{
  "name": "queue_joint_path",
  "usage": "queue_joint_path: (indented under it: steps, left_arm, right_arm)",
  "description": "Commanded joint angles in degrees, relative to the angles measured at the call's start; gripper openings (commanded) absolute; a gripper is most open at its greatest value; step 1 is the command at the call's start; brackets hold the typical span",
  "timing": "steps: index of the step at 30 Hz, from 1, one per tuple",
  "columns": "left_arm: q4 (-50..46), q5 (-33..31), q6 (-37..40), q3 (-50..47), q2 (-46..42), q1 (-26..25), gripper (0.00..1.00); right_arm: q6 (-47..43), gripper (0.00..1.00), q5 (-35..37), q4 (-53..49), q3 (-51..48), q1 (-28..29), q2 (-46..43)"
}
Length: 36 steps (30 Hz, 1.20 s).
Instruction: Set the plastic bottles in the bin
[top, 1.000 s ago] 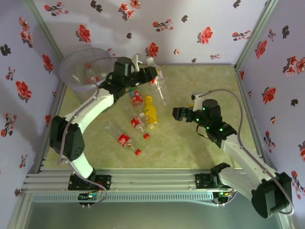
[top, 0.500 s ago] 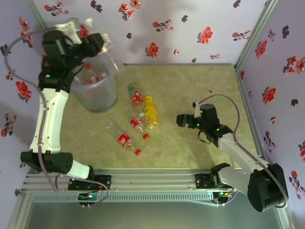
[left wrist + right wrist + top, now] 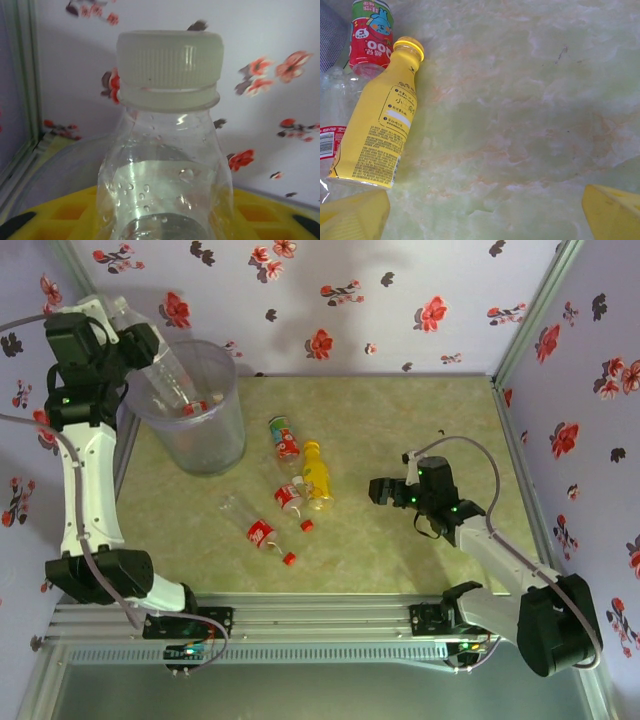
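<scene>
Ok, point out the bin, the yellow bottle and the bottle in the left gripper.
bin (image 3: pixel 210 440): top view, on its front wall.
yellow bottle (image 3: pixel 375 132): right wrist view, on its body label.
held bottle (image 3: pixel 170 55): left wrist view, on its white cap.

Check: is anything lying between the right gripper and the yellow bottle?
Nothing visible. Bare table lies between the open right gripper and the yellow bottle; the red-labelled bottles lie beyond it.

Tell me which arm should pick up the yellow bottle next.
Right. The right gripper hangs open close beside the yellow bottle, which lies in its wrist view. The left gripper is up at the bin, busy gripping a clear white-capped bottle.
</scene>
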Motion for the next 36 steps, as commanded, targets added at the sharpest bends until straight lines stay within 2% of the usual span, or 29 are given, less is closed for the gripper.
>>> queue_joint_path:
  steps: [1, 9, 21, 34, 35, 36]
  left_arm:
    - [3.96, -3.45, 2.24, -3.94, 0.54, 0.25, 0.0]
    - [5.8, -4.13, 3.34, -10.16, 2.3, -0.01, 0.0]
    - [7.4, -2.9, 4.71, -16.91, 6.74, -3.8, 0.0]
    - [10.37, -5.96, 5.83, -25.56, 8.57, -5.66, 0.0]
    - [10.68, -5.96, 5.71, -25.91, 8.67, -5.68, 0.03]
    - [10.69, -5.96, 5.62, -26.0, 8.83, -5.73, 0.18]
  right_arm:
    - [-1.61, 0.99, 1.51, -0.16, -0.13, 0.06, 0.31]
    - [-3.04, 0.99, 2.18, -1.45, 0.6, 0.02, 1.05]
    - [-2.8, 0.99, 1.24, -0.71, 2.0, 0.21, 4.23]
    - [-2.29, 0.99, 2.06, -3.31, 4.4, 0.46, 5.98]
    - [-2.05, 0.99, 2.06, -3.36, 4.31, 0.47, 6.18]
    - [-1.91, 0.99, 2.05, -3.4, 4.46, 0.56, 6.29]
